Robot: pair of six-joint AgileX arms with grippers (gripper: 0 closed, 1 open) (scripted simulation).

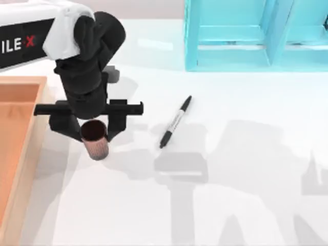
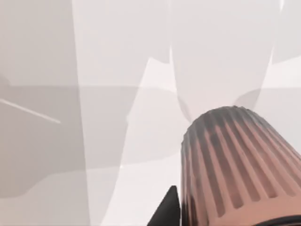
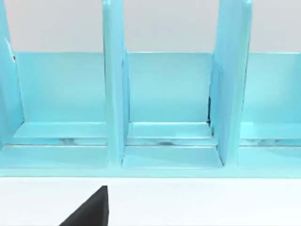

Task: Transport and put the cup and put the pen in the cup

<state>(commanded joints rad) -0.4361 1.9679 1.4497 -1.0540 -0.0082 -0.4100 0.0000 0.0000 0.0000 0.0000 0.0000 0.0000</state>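
The reddish-brown ribbed cup [image 1: 95,139] stands upright between the black fingers of my left gripper [image 1: 92,128], which is shut on it at the table's left. In the left wrist view the cup's wall [image 2: 235,165] is close up, with one fingertip [image 2: 168,212] against it. I cannot tell whether the cup's base touches the table. The black pen [image 1: 175,122] with a pale label band lies flat and diagonal on the white table, to the right of the cup and apart from it. My right gripper [image 3: 89,209] shows as a dark edge facing the blue shelf.
A light-blue shelf unit [image 1: 256,36] with upright dividers [image 3: 115,94] stands along the back right. An orange wooden tray [image 1: 20,133] lies at the left edge, beside the left arm. Arm shadows fall across the white table's front half.
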